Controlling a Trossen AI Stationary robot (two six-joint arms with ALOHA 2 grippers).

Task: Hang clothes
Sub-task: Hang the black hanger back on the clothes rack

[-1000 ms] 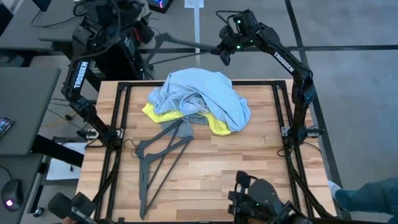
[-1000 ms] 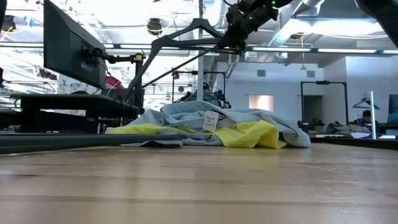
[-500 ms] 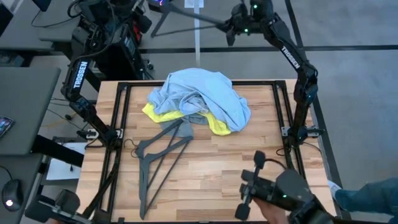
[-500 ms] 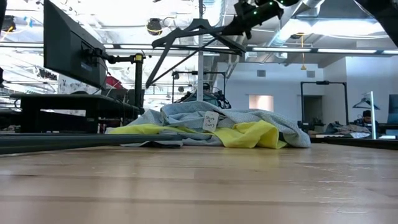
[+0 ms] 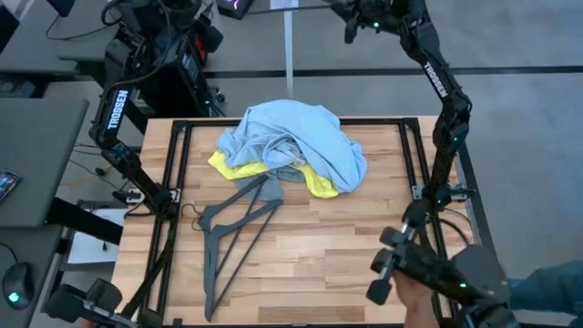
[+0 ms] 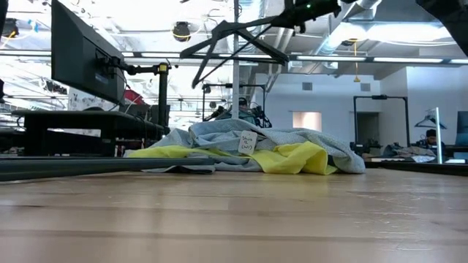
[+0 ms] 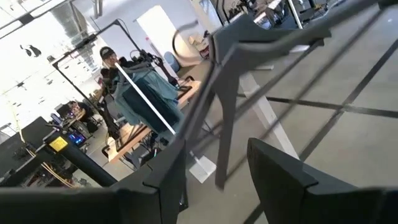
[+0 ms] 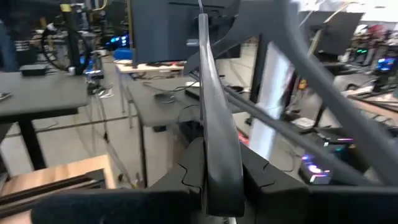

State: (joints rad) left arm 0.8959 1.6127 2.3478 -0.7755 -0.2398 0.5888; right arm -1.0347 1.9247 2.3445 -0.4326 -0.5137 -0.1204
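The clothes lie heaped on the far half of the table. The light-blue shirt point(image 5: 301, 146) is on top, the yellow T-shirt point(image 5: 314, 182) under it, and a bit of the grey one point(image 5: 282, 173) shows. Beyond the table's far edge my right gripper point(image 5: 349, 23) is raised high, shut on a black hanger point(image 6: 234, 40). My left gripper point(image 7: 214, 180) stands open beyond the far left corner. That hanger point(image 7: 249, 56) is right in front of its fingers; I cannot tell whether it touches them. My right gripper pinches one flat arm of the hanger point(image 8: 219, 168) between its two fingers. The fingers lie about level, and the arm runs on straight ahead of them. The hanger is lifted clear, high above the table, and sticks out toward my left gripper.
Two more dark hangers point(image 5: 232, 228) lie overlapped on the wood near the table's left middle. A black frame point(image 5: 178, 182) runs around the tabletop. A person's hand with a dark device point(image 5: 437, 273) is at the near right corner; another device point(image 5: 82, 301) is at the near left.
My right gripper has risen and swung away past the table's far edge, tipping from slanted down to about level, still shut on the hanger. The hanger has gone up with it and now sits higher and flatter. The device at the near right has shifted right.
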